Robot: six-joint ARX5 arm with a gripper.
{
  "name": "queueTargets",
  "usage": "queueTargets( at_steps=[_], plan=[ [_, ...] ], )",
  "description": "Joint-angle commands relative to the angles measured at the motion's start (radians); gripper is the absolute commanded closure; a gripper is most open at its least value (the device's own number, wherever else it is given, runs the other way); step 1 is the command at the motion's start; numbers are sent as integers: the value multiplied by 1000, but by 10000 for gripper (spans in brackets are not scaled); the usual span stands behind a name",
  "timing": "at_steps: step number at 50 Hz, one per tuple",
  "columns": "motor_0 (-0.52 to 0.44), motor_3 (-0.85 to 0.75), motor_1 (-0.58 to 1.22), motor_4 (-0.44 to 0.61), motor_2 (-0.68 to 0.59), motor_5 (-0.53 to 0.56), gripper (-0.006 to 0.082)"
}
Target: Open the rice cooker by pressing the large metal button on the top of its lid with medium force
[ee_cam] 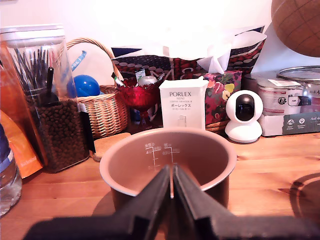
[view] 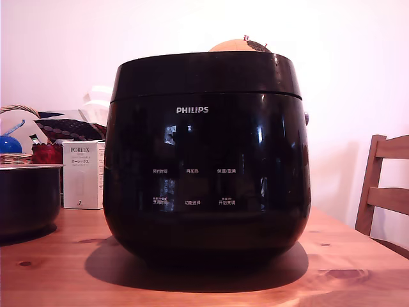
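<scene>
Your gripper (ee_cam: 171, 187) appears only in the wrist view, as two black fingers (ee_cam: 150, 200) pressed almost together so that just a thin sliver of light runs between them; it is closed and holds nothing. The fingertips sit in front of the rim of a copper-coloured inner pot (ee_cam: 167, 160), which stands empty on the wooden table (ee_cam: 270, 165) with measuring marks on its inside wall; whether the tips touch that rim cannot be told. Behind the pot you have a white PORLEX box (ee_cam: 182, 102), a small white camera (ee_cam: 244, 116) beside it, a wicker basket (ee_cam: 102, 112) with a blue ball in it, and a clear jar (ee_cam: 47, 97) of dark pellets. In the exterior view the rice cooker (view: 206, 160) fills the middle of the table, its PHILIPS logo facing the camera and its lid (view: 204, 75) shut flat on top. The gripper is not seen in that view. At the exterior view's left edge stands a smaller dark steel-rimmed pot (view: 29, 198), well apart from the cooker.
</scene>
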Motion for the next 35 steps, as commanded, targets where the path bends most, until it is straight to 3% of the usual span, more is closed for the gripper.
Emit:
queueTargets(
  at_steps=[1, 19, 35],
  plan=[
    [51, -172, -14, 113, 23, -22, 786],
    [51, -158, -14, 154, 23, 34, 786],
    [51, 11, -14, 156, 23, 23, 786]
  ],
)
